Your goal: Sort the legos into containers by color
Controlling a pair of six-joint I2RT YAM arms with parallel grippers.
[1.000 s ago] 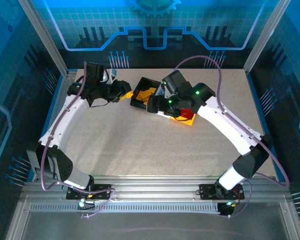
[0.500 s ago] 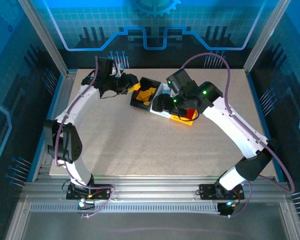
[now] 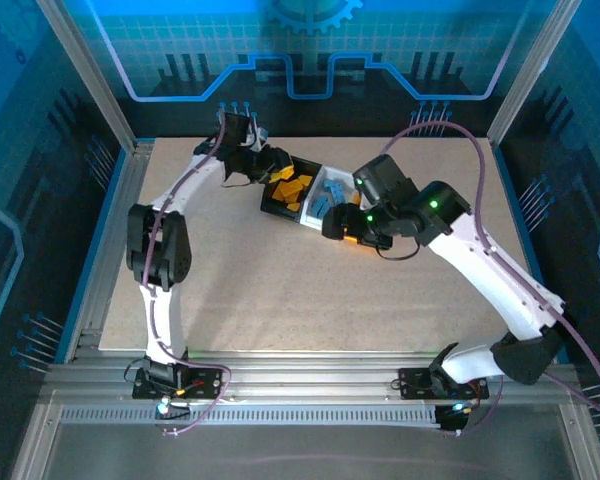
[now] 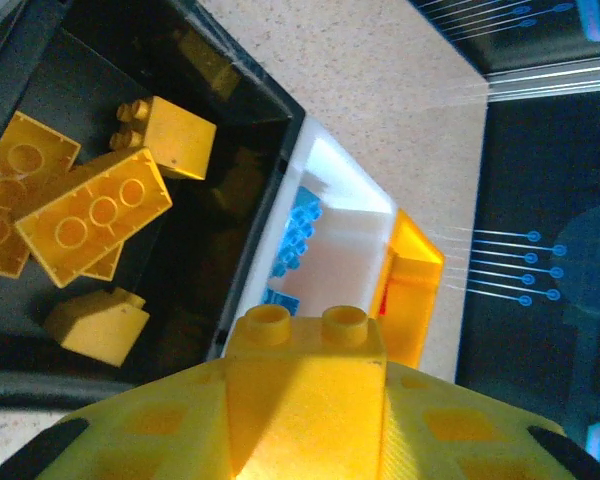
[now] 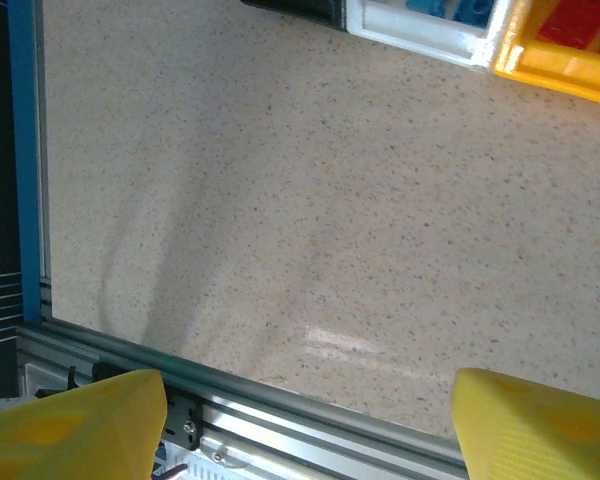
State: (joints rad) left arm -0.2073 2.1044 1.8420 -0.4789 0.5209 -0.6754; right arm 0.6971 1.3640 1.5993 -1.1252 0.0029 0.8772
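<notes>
Nearly done, I'd say: the left gripper (image 4: 305,425) pinches a yellow brick (image 4: 305,350) above the black bin (image 4: 272,100) of yellow ones; the right gripper (image 5: 305,425) gapes empty.

Overhead camera is looking down from above the near edge over the whole table (image 3: 280,290); left wrist camera is peering closely into the black bin (image 4: 242,190); right wrist camera is facing tabletop from farther back. All three are catching the white bin (image 3: 332,183).
</notes>
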